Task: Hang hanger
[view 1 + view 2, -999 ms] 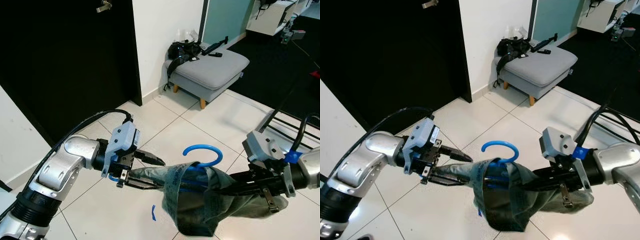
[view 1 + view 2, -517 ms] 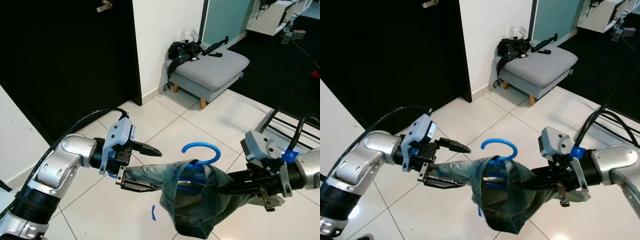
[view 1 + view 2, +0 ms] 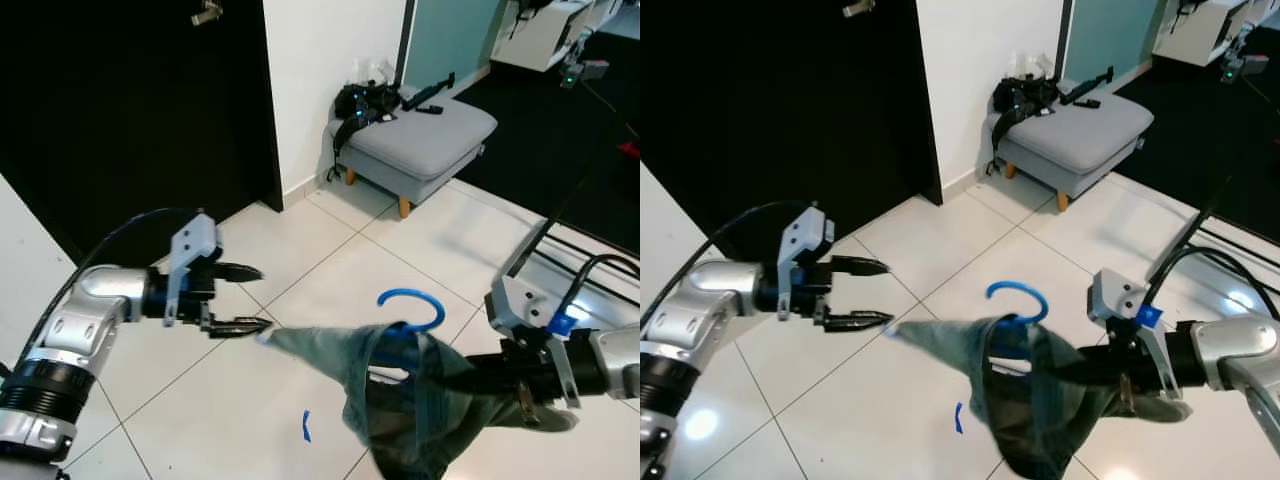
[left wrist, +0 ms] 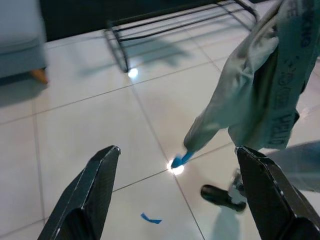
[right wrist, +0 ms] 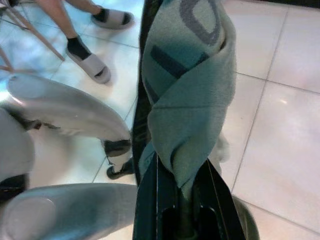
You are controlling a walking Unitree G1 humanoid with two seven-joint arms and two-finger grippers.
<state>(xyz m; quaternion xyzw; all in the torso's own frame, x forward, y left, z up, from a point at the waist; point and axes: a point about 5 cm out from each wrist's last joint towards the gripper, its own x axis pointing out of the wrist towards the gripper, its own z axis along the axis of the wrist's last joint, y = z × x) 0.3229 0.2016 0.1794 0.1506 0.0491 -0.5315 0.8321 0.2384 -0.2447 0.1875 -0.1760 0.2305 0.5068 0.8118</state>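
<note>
The right gripper (image 3: 455, 378) is clamping the grey-green garment (image 3: 400, 395) draped on a blue hanger (image 3: 410, 312). The left gripper (image 3: 250, 297) is hovering beside the garment's tip, fingers spread wide.

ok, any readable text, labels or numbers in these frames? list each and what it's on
Nothing legible.
Green garment on the blue hanger: dark printed lettering runs along the fabric, too blurred and folded to read.
Same garment in the right wrist view: large dark print shapes, cut off by folds, unreadable.
Left gripper and right gripper: no markings I can make out.
</note>
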